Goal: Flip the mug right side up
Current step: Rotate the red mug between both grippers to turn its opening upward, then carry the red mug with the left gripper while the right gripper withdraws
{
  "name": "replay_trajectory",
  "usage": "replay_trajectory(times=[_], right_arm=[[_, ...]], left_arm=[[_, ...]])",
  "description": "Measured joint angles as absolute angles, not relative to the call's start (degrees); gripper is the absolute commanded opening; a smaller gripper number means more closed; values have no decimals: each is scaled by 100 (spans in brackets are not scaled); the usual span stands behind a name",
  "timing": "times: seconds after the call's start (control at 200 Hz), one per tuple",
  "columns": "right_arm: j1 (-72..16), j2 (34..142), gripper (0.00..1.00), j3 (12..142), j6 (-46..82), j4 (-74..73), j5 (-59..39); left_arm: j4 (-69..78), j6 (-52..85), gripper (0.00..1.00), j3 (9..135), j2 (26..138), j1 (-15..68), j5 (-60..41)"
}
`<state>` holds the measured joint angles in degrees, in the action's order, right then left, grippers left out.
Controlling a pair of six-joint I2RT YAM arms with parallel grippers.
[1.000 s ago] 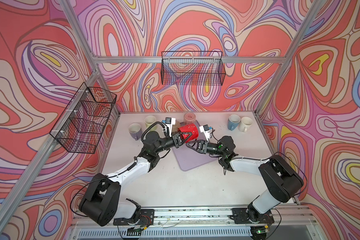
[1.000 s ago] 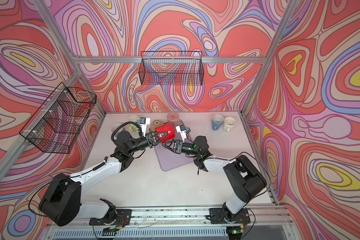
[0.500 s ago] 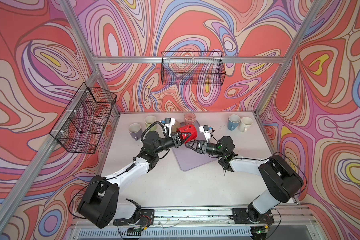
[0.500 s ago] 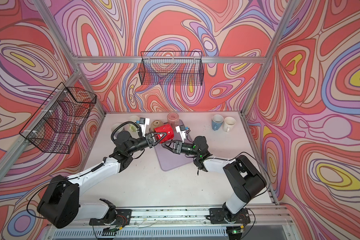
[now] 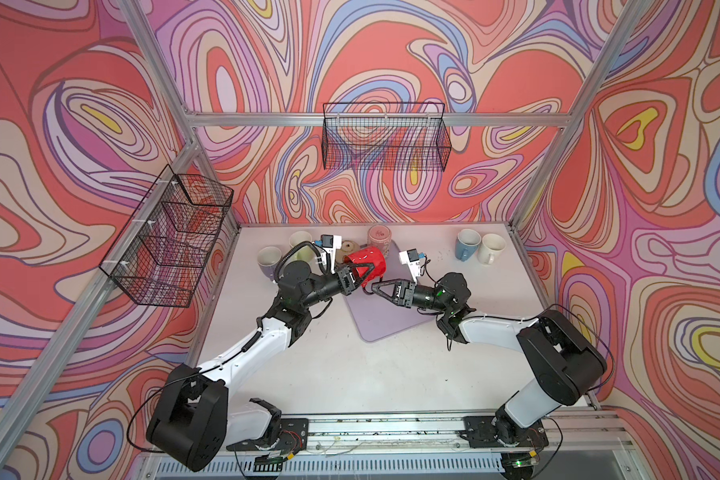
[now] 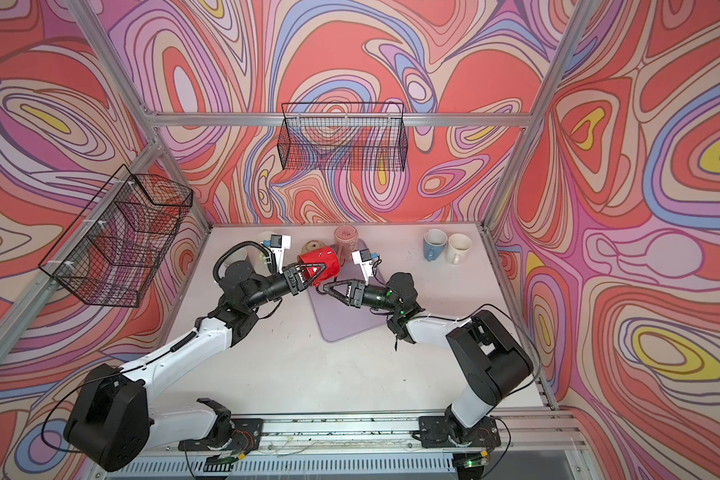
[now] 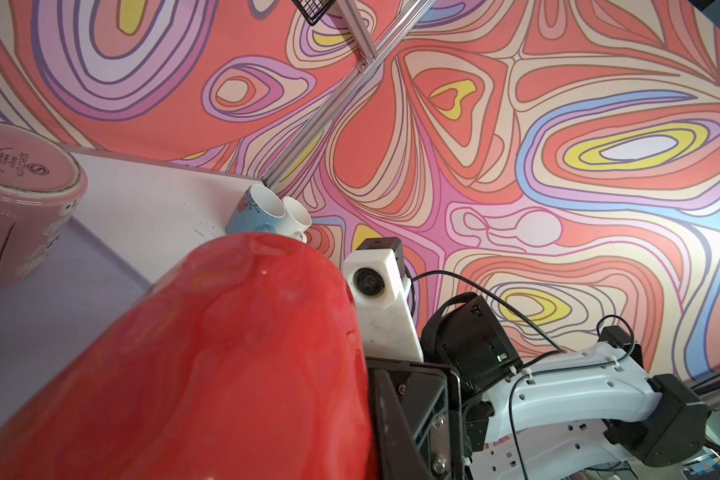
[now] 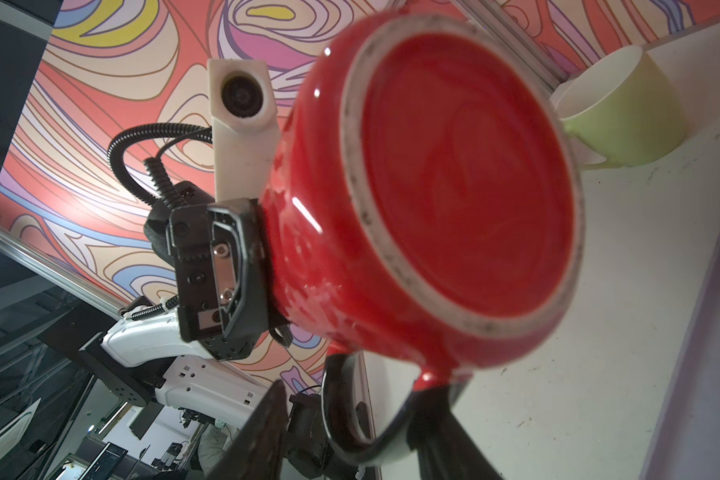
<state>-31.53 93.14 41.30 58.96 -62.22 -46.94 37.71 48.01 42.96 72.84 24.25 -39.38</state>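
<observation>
The red mug (image 5: 368, 259) (image 6: 323, 259) hangs tilted almost on its side over the far-left corner of the purple mat (image 5: 387, 316). Its mouth points left and its base (image 8: 454, 187) faces the right wrist camera. My left gripper (image 5: 371, 268) (image 6: 327, 266) is shut on the mug's wall at the rim, one finger (image 7: 408, 415) lying along the outside. My right gripper (image 5: 373, 287) (image 6: 324, 287) (image 8: 358, 415) stands open at the mug's dark handle (image 8: 350, 436). The handle loop sits between its fingers, with a gap on one side.
An upside-down pink mug (image 5: 379, 239) stands just behind the red one. Blue (image 5: 466, 243) and white (image 5: 491, 248) mugs are at the back right, lavender (image 5: 269, 259) and pale green (image 5: 300, 241) mugs at the back left. Wire baskets (image 5: 385, 141) (image 5: 171, 237) hang on the walls.
The right gripper's jaws have spread apart around the handle. The left gripper keeps its hold, and the mug has moved a little to the left.
</observation>
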Motion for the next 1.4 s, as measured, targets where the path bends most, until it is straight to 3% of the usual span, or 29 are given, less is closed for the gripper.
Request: replay_trajectory(times=[0.305, 0.846, 1.402], right_arm=[[-3083, 9312, 51, 4010, 5878, -6219, -4694], [-2814, 9203, 51, 3822, 5765, -6217, -4694], [-2676, 9201, 51, 3538, 5728, -6261, -4692]], left_arm=[[2766, 4353, 0, 4309, 6936, 2265, -3837], [-987, 2687, 0, 5446, 6558, 1890, -3022], [-3828, 1369, 0, 6775, 7382, 1479, -1369]])
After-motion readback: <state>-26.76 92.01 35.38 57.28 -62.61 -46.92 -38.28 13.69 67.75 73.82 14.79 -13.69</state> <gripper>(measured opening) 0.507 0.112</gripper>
